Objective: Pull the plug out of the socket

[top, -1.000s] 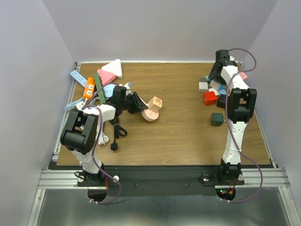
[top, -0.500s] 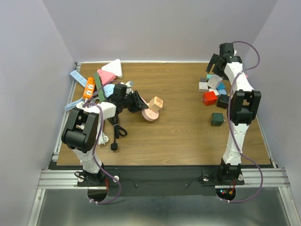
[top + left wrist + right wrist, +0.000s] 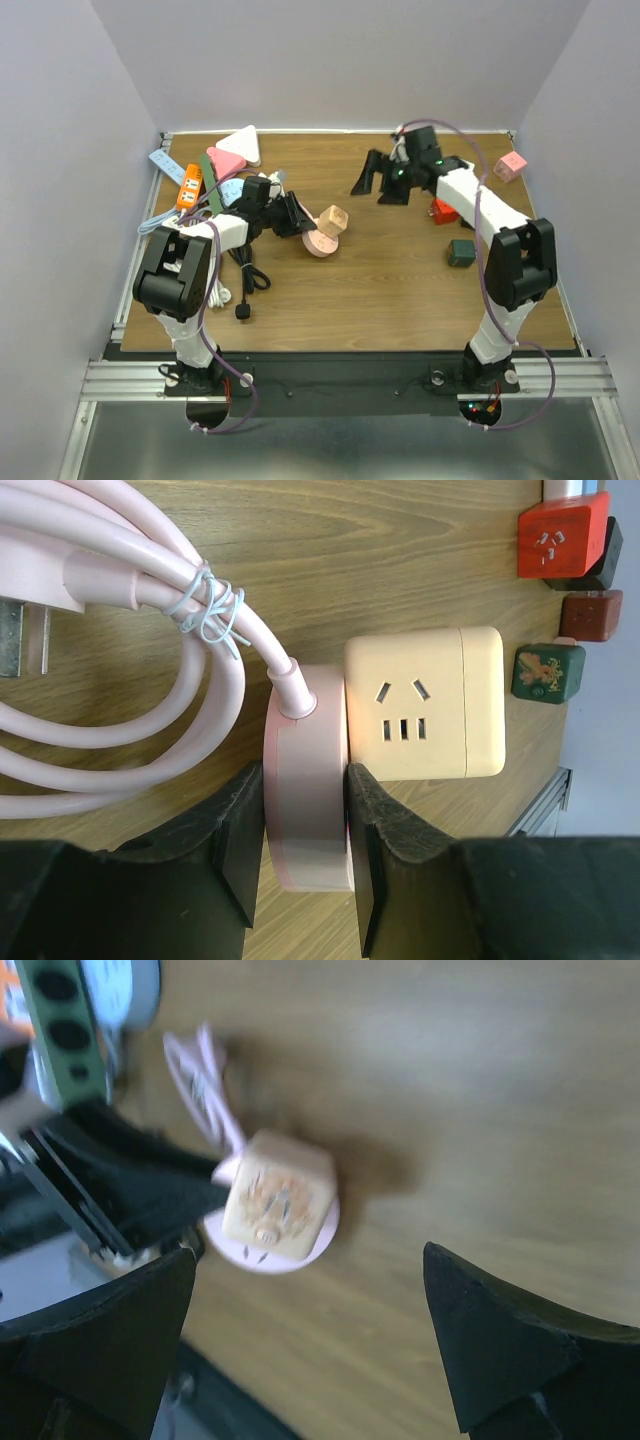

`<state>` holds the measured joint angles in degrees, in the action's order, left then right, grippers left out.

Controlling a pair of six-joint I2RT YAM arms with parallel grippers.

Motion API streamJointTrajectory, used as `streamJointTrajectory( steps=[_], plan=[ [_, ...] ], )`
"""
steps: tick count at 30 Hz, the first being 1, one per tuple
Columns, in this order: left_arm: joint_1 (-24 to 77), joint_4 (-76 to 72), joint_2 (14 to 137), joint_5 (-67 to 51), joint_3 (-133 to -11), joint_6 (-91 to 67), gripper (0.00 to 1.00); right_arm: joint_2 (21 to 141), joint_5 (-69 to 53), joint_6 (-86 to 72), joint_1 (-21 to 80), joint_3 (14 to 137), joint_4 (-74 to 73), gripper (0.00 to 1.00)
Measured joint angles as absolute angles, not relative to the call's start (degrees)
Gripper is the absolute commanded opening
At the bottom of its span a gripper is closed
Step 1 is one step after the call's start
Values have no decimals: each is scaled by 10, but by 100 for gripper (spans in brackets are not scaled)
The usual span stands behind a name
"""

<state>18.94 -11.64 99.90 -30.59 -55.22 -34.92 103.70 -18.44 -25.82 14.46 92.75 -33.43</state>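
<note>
Right gripper (image 3: 372, 186) swung from far-right corner twd centre, jaws apart.
Left gripper (image 3: 305, 815) jaws clamped on pink socket (image 3: 308, 725); plug (image 3: 425, 705) still seated, pull not yet done.

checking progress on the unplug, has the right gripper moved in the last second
Yes. The right gripper has swung left from the far-right corner, past the red adapter, toward the cream plug.

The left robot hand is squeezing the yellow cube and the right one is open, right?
Not quite. In the left wrist view, the left gripper squeezes the pink socket, not the yellow cube plugged into it. The right gripper is open.
</note>
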Motion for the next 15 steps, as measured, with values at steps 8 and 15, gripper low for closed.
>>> streamJointTrajectory(
  steps=[8,15],
  plan=[
    [191,-117,999,-304,-552,-350,0,1043,-282,-375,215,802,-256,100],
    [201,-116,995,-296,-552,-352,0,1067,-290,-437,234,828,-208,100]
  ],
)
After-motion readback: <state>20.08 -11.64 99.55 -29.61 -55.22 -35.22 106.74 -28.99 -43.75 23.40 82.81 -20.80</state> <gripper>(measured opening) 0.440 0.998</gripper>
